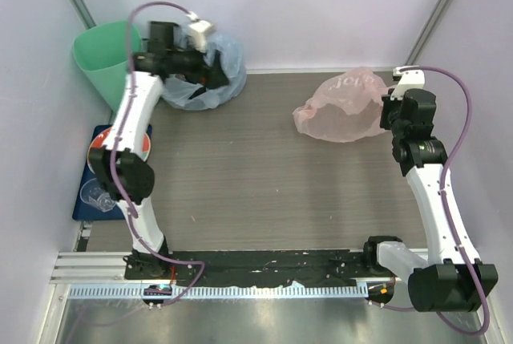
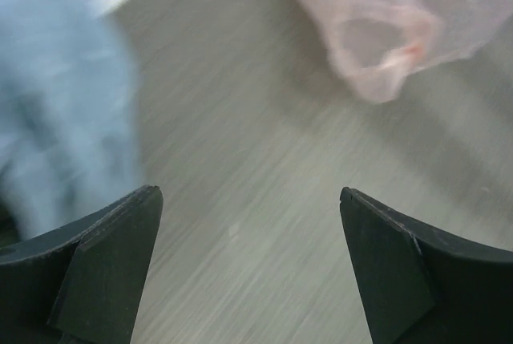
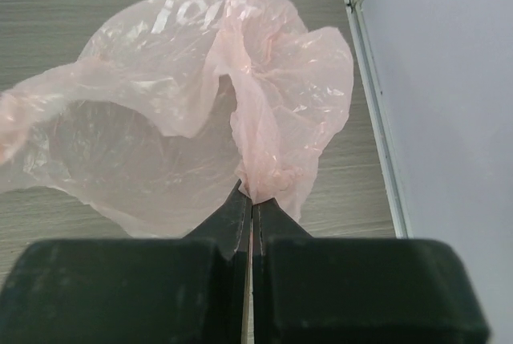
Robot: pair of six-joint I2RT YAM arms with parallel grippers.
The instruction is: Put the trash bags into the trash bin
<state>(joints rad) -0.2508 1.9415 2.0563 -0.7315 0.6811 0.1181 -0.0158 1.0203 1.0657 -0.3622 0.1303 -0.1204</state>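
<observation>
**Top external view.** The left gripper (image 1: 207,74) hangs at the pale-blue bag (image 1: 228,79) in the table's (image 1: 256,176) far-left corner. The mint-green trash bin (image 1: 100,54) stands upright just to the gripper's left, beyond the arm. The right gripper (image 1: 385,117) meets the near-right edge of the pink trash bag (image 1: 341,107), which hangs open above the table. That bag is well apart from the bin, with most of the table's width between them.

**Left wrist view.** The two dark fingers (image 2: 104,272) of the left gripper (image 2: 248,268) stand wide apart with nothing between them, only bare table (image 2: 264,159) showing in the gap. The pale-blue bag (image 2: 56,119), blurred, sits beside the left finger. The pink trash bag (image 2: 393,31) lies ahead and to the right, clear of both fingers.

**Right wrist view.** The right gripper (image 3: 251,214) is closed — its jaws are pressed together on a pinched fold of the pink trash bag (image 3: 200,95). The rest of the bag billows ahead and to the left, hanging above the table (image 3: 353,192). A pale wall (image 3: 449,103) rises close on the gripper's right.
</observation>
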